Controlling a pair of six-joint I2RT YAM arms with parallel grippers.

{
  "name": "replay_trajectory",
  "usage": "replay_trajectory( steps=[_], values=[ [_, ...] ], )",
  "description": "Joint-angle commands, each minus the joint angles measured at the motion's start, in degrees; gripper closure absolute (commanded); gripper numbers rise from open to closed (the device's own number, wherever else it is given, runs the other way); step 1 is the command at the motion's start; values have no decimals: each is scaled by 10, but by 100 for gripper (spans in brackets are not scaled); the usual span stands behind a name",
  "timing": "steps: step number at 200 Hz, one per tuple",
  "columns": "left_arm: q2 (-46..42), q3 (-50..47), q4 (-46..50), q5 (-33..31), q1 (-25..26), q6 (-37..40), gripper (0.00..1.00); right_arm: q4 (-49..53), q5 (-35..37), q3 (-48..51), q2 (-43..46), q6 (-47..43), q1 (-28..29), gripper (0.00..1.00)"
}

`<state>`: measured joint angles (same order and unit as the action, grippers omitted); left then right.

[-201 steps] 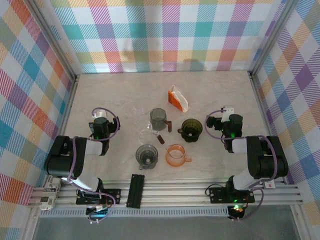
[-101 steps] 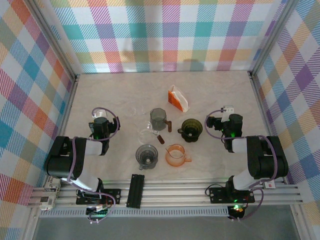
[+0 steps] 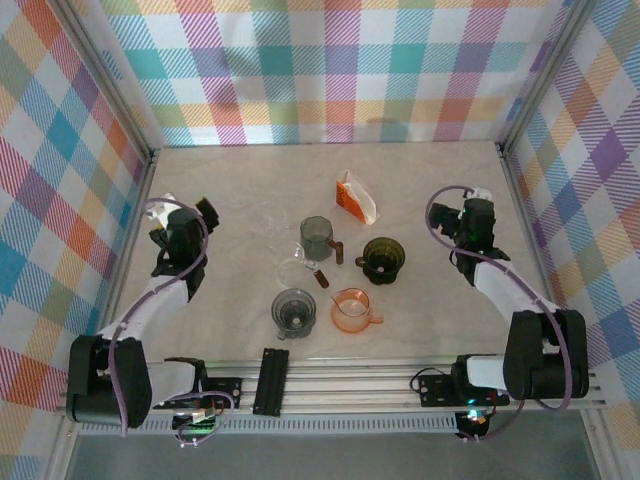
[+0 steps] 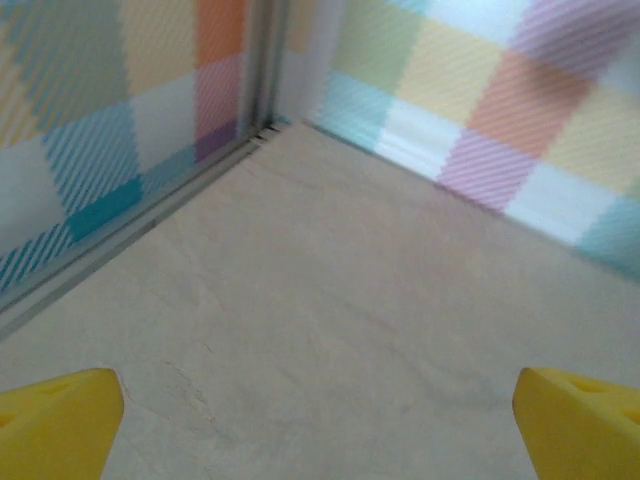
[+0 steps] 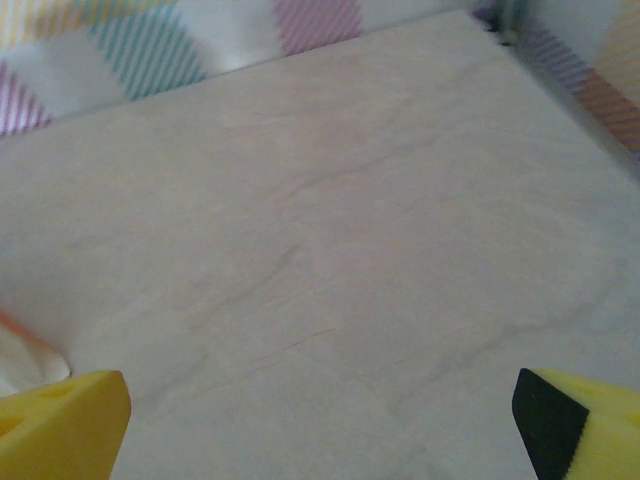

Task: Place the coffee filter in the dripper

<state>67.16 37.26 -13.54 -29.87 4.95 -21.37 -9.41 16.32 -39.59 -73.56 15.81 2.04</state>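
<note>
both claws hanging wide open over bare bench
left claw [image 3: 180,213] is out on the left side of the bench [image 3: 240,180] and right claw [image 3: 465,203] is by the right wall, both released, yellow fingertips [image 4: 60,425] spread far apart (just marbled surface between them). the coffee filter [image 3: 366,208] stack sits in its orange holder [image 3: 345,194] toward the back middle, near the dark green dripper [image 3: 383,256] but apart from it.

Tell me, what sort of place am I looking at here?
Probably a robot test booth staged for coffee making: pastel plaid walls enclose a pale marble-look tabletop, where a dark green translucent dripper and an orange holder of white paper filters stand.
</note>
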Motion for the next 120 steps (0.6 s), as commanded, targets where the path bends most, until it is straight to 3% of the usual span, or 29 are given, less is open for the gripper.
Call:
replay_trajectory(
  steps=[1, 7, 22, 48, 69, 86, 120],
  values=[
    [-23, 62, 190, -48, -15, -227, 0, 150, 92, -44, 16, 229, 2, 1],
    [-26, 65, 185, 0, -24, -217, 0, 165, 60, -48, 14, 237, 0, 1],
    [-37, 61, 151, 84, -27, -187, 0, 90, -54, -29, 5, 165, 0, 1],
    [-61, 50, 119, 205, -28, -224, 0, 52, -102, -5, -8, 185, 0, 1],
    [-61, 74, 156, 314, -18, -238, 0, 139, -159, -44, -8, 166, 5, 1],
    [-66, 96, 239, 345, 13, -226, 1, 202, -209, -63, 5, 143, 23, 1],
    [-119, 73, 336, 346, 85, -221, 2, 238, -276, -22, 89, 132, 90, 1]
  ],
)
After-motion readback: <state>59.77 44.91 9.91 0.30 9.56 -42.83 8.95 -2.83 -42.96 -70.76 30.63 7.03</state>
